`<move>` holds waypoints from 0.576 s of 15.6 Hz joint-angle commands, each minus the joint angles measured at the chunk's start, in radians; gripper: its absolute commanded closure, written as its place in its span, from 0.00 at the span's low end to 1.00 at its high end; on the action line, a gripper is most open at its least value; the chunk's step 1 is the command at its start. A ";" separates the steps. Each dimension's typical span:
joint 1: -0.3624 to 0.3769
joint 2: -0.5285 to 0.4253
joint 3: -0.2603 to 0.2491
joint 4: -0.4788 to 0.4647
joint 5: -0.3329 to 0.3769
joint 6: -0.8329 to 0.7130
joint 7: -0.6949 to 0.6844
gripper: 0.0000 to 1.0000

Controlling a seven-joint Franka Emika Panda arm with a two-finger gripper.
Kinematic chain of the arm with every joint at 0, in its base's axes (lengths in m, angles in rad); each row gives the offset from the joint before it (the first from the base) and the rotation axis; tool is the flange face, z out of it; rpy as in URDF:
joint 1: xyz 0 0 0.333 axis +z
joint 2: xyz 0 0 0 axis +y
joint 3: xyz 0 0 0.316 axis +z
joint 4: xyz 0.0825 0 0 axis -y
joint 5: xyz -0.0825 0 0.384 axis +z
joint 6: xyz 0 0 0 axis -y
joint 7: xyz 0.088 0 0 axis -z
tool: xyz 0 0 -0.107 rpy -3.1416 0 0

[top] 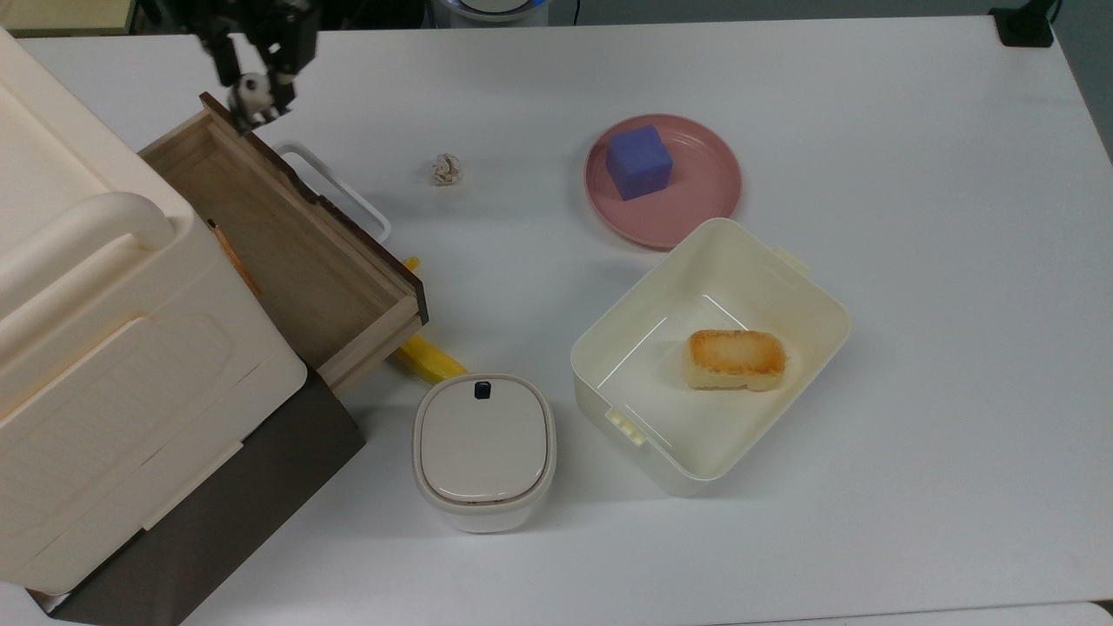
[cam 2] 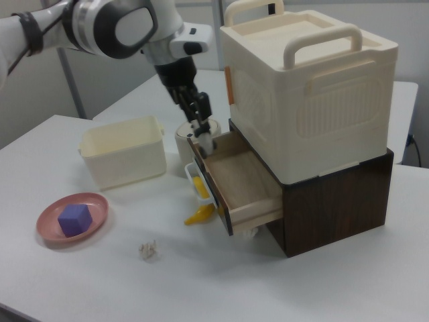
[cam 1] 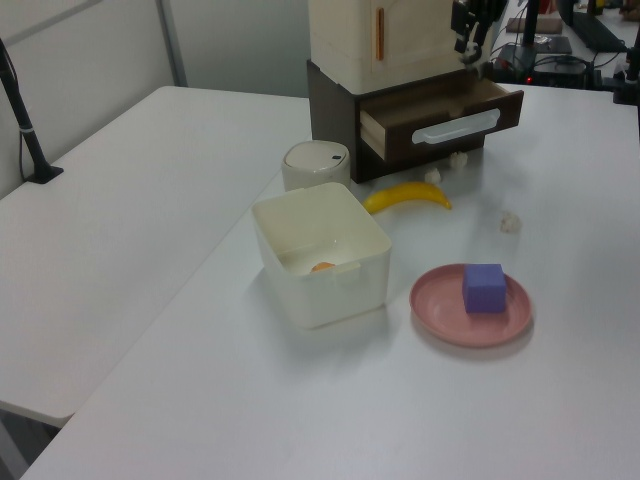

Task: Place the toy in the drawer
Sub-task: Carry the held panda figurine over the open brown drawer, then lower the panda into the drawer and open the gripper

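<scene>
We see the hand [top: 255, 94] clenched around the toy [top: 254, 87], a small panda, which hangs in the air over the far corner of the open drawer [top: 287, 252], by its dark front panel. A paper ball [top: 446, 169] lies on the surface [top: 913, 217] near the drawer's white handle [top: 335, 187].

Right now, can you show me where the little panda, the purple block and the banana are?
panda [top: 255, 89], top view, on its white body.
purple block [top: 639, 162], top view, on its top face.
banana [cam 1: 408, 197], left view, on its curved middle.
</scene>
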 commanded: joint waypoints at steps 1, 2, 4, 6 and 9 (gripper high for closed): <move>0.004 0.052 -0.015 0.017 0.008 0.077 0.020 1.00; 0.001 0.066 -0.015 0.017 0.006 0.094 0.022 1.00; 0.001 0.083 -0.015 0.015 0.005 0.131 0.022 1.00; -0.004 0.095 -0.015 0.015 0.005 0.145 0.022 0.97; -0.030 0.093 -0.015 0.015 0.014 0.149 0.022 0.00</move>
